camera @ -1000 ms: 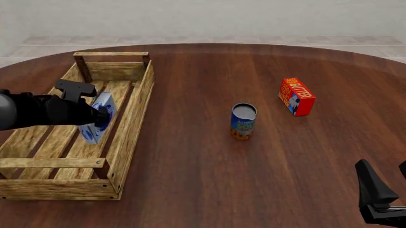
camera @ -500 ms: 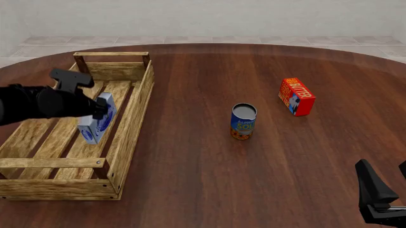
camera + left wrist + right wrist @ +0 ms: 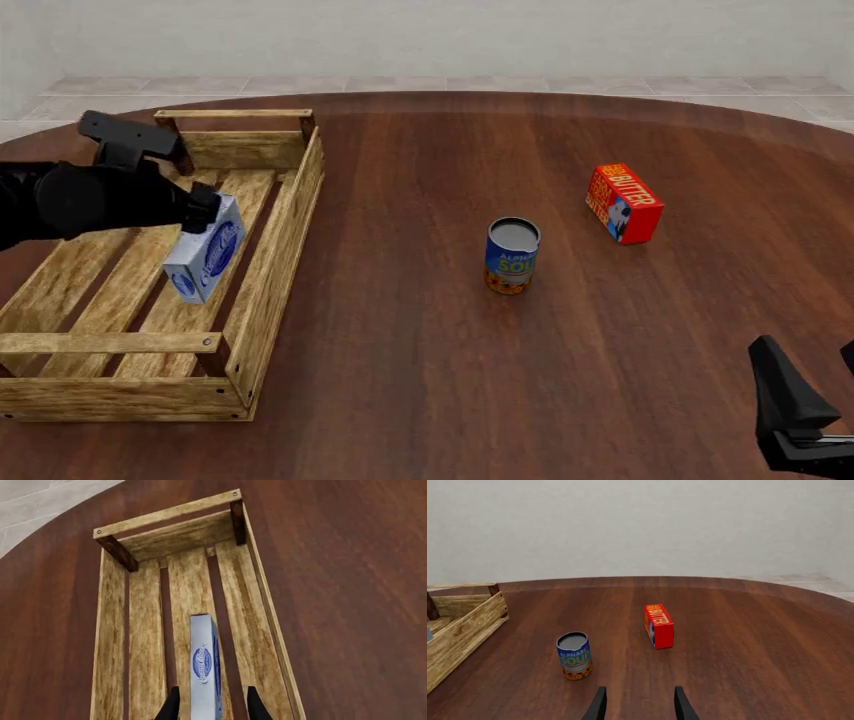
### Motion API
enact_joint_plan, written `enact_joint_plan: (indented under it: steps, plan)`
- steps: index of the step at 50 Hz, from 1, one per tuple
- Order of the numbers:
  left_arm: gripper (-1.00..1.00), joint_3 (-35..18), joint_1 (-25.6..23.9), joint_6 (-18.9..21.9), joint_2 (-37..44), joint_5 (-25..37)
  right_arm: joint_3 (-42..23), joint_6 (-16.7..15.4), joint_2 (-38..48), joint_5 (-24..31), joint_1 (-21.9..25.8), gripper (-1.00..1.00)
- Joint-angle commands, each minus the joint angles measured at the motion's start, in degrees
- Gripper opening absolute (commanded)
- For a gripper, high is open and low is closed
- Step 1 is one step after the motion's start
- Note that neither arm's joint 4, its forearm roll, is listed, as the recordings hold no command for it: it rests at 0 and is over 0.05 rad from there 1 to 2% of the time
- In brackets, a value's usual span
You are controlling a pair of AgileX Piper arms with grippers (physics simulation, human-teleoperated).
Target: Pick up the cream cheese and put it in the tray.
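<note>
The cream cheese (image 3: 206, 256), a pale blue-white box with a dark blue oval logo, stands on its edge on the slats inside the wooden tray (image 3: 283, 245). My left gripper (image 3: 204, 212) hovers just over the box's upper end, open. In the left wrist view the cream cheese (image 3: 203, 667) sits between the two fingertips (image 3: 173, 706) with a gap on each side, and the tray (image 3: 167, 515) stretches away beyond it. My right gripper (image 3: 803, 412) stays low at the near right edge, open and holding nothing.
A blue soup can (image 3: 511, 256) stands upright mid-table. A red-orange butter box (image 3: 623, 204) lies further back on the right. Both also show in the right wrist view, the can (image 3: 574, 656) and the butter box (image 3: 658, 626).
My left gripper has risen and drawn back toward the far left. The cream cheese stays put in the tray. The right arm has not moved.
</note>
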Motion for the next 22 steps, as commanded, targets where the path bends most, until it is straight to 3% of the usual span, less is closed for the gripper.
enact_joint_plan:
  steps: [1, 7, 17, 21, 22]
  plan:
    - [1.0, 3.3, -1.3, 0.1, -7.1, 0.2, 0.0, 0.1, -0.2, 0.1, -0.1, 1.0]
    - [1.0, 9.0, -1.9, -0.7, -13.1, -1.6, 0.0, 0.1, -0.2, 0.1, -0.1, 1.0]
    - [1.0, 13.3, -1.6, -0.8, -20.1, -3.1, 0.0, 0.1, -0.2, 0.1, -0.1, 1.0]
    - [1.0, 16.9, 0.5, -0.5, -26.5, -4.5, 0.0, 0.3, -0.1, 0.0, 0.1, 1.0]
    - [1.0, 19.0, 0.7, -2.0, -29.2, -5.2, 0.0, 0.5, 0.1, 0.0, 0.1, 1.0]
